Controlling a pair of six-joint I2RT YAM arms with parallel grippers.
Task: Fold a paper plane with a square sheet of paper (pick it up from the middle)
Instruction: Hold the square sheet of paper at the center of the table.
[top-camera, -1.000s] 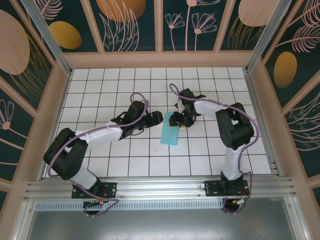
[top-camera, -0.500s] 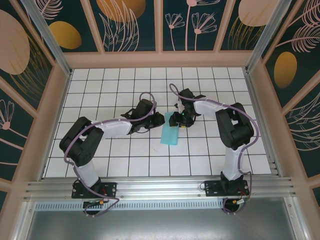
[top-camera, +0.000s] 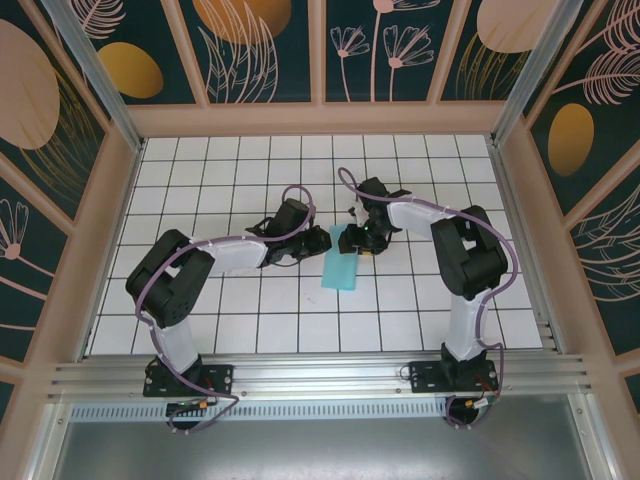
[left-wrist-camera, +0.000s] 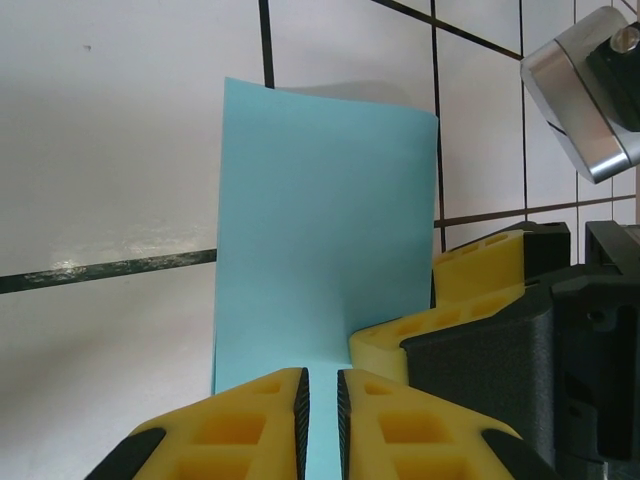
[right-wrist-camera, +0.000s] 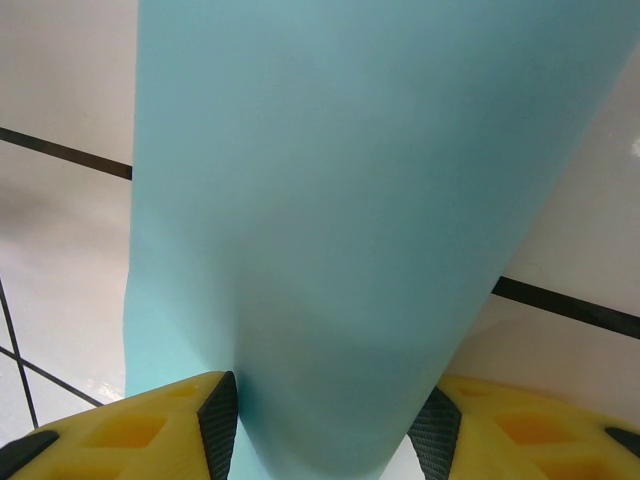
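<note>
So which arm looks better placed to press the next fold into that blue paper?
Left, likely. The left pincer is nearly shut, tips at the edge of the folded paper sheet, ready to press. The right pincer has the sheet bowed between its fingers, so it seems busy steadying it.

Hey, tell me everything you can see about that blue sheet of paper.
The square sheet of paper is thin, plain turquoise, showing as a narrow rectangle. It lies on the white tiled table, long side running near to far. Its far end bows up between the pads of the right gripper; the left gripper is over the paper beside it, pinching nothing.
</note>
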